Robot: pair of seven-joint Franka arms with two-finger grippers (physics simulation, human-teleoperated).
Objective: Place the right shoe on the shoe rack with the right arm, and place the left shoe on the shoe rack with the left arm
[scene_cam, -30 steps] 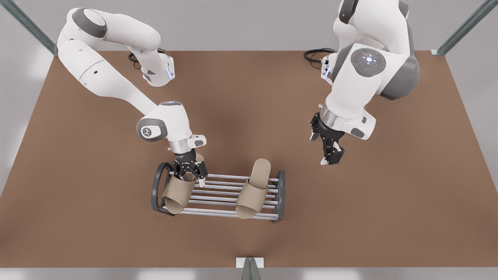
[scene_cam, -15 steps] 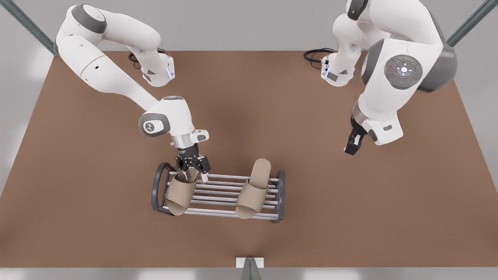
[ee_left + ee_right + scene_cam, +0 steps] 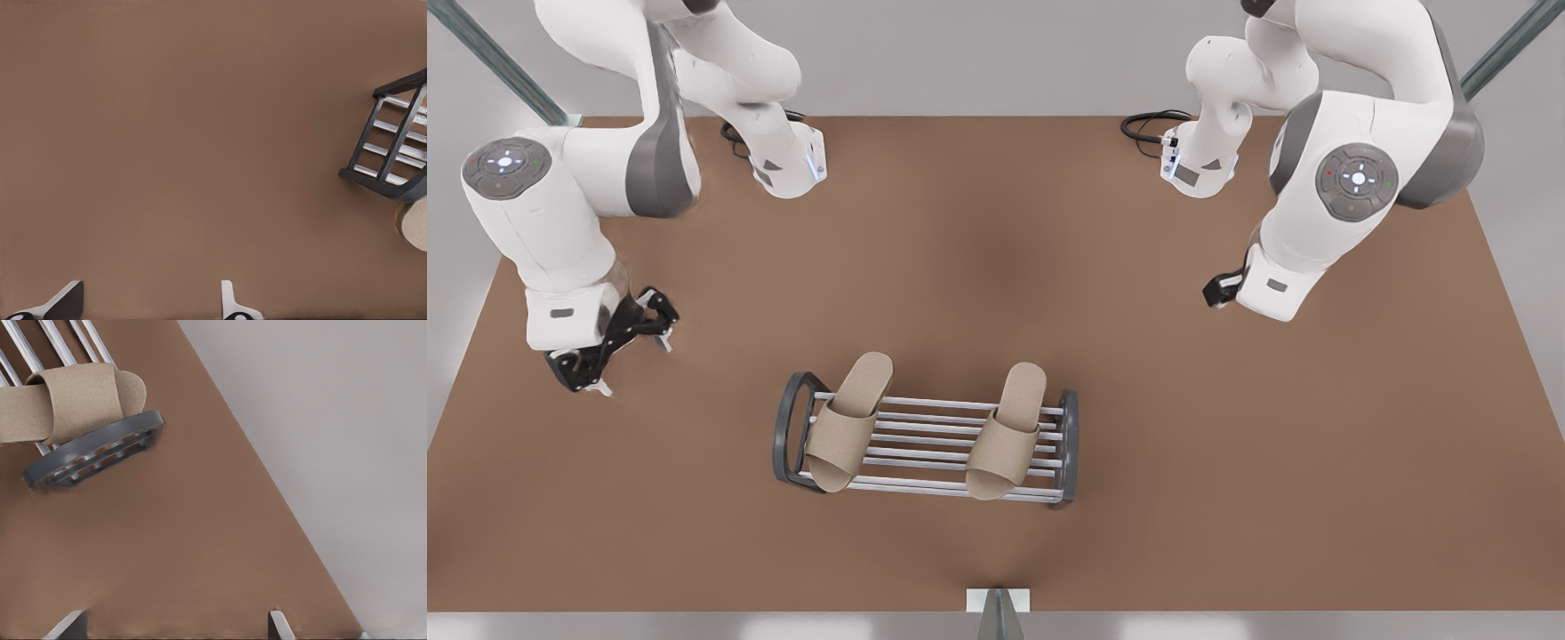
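Front view: the shoe rack [image 3: 925, 444] stands on the brown table [image 3: 1227, 498] with both shoes lying across its bars, toes toward the camera. The right shoe [image 3: 840, 436] lies by the end frame on the front view's left, the left shoe [image 3: 1005, 436] nearer the end frame on the front view's right, and the two are well apart. The right gripper [image 3: 627, 356] hangs over the table well to the front view's left of the rack, fingers apart and holding nothing. The left gripper [image 3: 1218, 291] is tucked under its wrist, well off to the front view's right. Left wrist view: the left gripper [image 3: 147, 307] has its fingers apart over bare table, with one end of the rack [image 3: 393, 143] and a bit of the left shoe [image 3: 417, 223] far off. Right wrist view: the right gripper [image 3: 173, 627] is likewise spread, and the right shoe [image 3: 73, 403] rests against the rack's end frame [image 3: 93, 457]. Judgement: placement looks complete, and the step in hand is the retreat. It is done well by keeping both arms high and away from the rack, so neither shoe is nudged off the bars.
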